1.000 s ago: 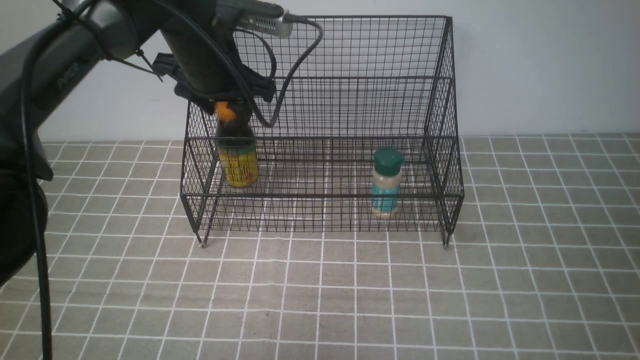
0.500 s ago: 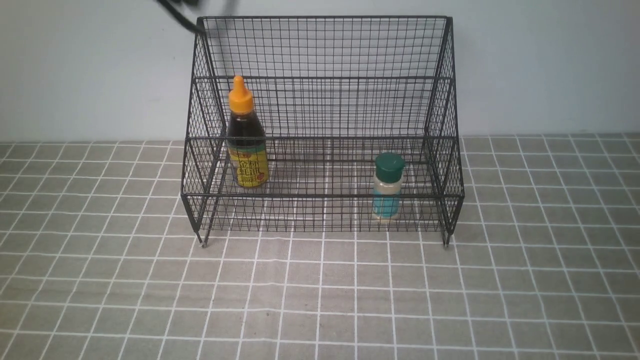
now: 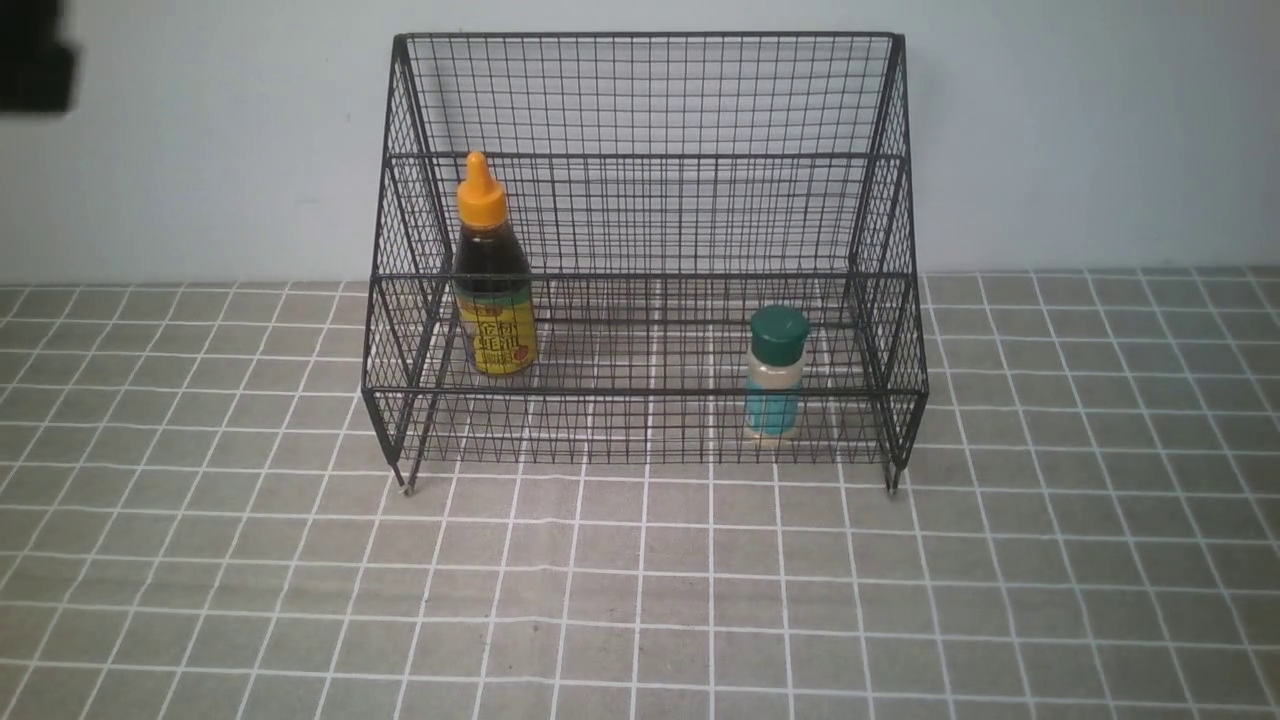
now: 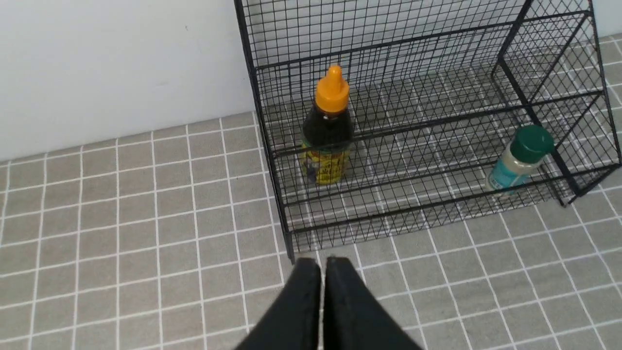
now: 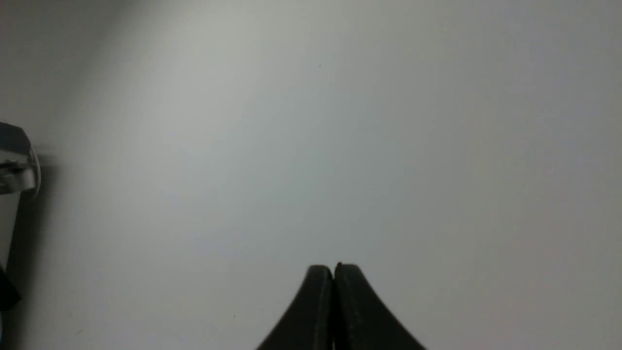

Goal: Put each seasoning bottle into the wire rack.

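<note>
The black wire rack [image 3: 640, 95] stands at the back of the table against the wall. A dark-sauce bottle [image 3: 492, 275] with an orange pointed cap stands upright at the left end of its lower tier. At the right end of that tier a small shaker [image 3: 775, 372] with a green cap is upright too. The left wrist view shows the same rack [image 4: 437, 58], sauce bottle [image 4: 329, 131] and shaker [image 4: 519, 158]. My left gripper [image 4: 321, 262] is shut and empty, raised high to the left of the rack. Facing a bare wall, my right gripper [image 5: 333, 267] is shut and empty.
A grey tiled cloth [image 3: 640, 600] covers the table in front of the rack. A dark blurred part of the left arm [image 3: 35, 60] shows at the upper left corner of the front view. A pale wall [image 3: 1100, 130] runs behind the rack.
My left gripper let go of the sauce bottle, rose and drew back out of the rack to the left, and its jaws closed. The bottle now stands free slightly to the right.
</note>
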Available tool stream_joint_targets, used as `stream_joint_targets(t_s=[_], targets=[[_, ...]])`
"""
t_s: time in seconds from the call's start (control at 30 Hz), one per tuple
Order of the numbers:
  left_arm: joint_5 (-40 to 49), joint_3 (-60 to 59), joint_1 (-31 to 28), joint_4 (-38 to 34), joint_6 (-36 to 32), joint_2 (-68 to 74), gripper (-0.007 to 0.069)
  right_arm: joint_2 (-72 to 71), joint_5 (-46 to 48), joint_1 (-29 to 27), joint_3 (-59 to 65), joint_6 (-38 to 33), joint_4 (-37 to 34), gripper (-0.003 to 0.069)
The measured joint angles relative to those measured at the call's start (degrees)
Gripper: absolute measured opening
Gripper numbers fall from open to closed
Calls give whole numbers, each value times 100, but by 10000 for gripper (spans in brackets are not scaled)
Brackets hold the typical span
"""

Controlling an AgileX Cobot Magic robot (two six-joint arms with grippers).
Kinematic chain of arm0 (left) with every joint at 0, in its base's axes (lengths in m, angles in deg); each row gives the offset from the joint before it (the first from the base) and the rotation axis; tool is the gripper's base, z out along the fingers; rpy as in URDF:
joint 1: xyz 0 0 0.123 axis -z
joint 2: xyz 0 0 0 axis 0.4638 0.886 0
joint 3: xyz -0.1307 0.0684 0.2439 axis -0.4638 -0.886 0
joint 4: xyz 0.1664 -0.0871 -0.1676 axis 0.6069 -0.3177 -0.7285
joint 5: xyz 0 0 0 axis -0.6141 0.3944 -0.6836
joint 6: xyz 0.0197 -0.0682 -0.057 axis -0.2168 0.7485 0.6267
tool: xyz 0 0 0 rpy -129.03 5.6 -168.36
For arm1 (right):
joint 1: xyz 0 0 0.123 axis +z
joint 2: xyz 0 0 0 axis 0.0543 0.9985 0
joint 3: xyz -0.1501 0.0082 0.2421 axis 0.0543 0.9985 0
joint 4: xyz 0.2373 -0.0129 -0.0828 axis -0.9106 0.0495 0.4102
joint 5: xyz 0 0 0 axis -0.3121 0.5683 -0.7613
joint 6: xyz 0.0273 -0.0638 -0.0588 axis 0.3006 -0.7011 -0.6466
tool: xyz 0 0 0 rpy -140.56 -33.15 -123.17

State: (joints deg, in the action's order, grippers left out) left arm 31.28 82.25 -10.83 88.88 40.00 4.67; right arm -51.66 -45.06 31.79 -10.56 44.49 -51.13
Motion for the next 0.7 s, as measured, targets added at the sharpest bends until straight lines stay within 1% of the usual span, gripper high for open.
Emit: stream_joint_targets(t_s=[0.2,0.37,0.47,0.6,0.7], targets=[[0,-1080,0,-27,-23,-1500,-7,0,0,0,0,0,0,-10],[130,-1393,0,-27,-40,-2356,-7,0,0,0,0,0,0,-10],[156,-1455,0,-27,-40,-2637,-7,0,0,0,0,0,0,-10],[-509,-2101,-79,21,-40,-3312,-7,0,0,0,0,0,0,-10],[-1316,-3016,-384,112,-63,-3952,-7,0,0,0,0,0,0,-10]])
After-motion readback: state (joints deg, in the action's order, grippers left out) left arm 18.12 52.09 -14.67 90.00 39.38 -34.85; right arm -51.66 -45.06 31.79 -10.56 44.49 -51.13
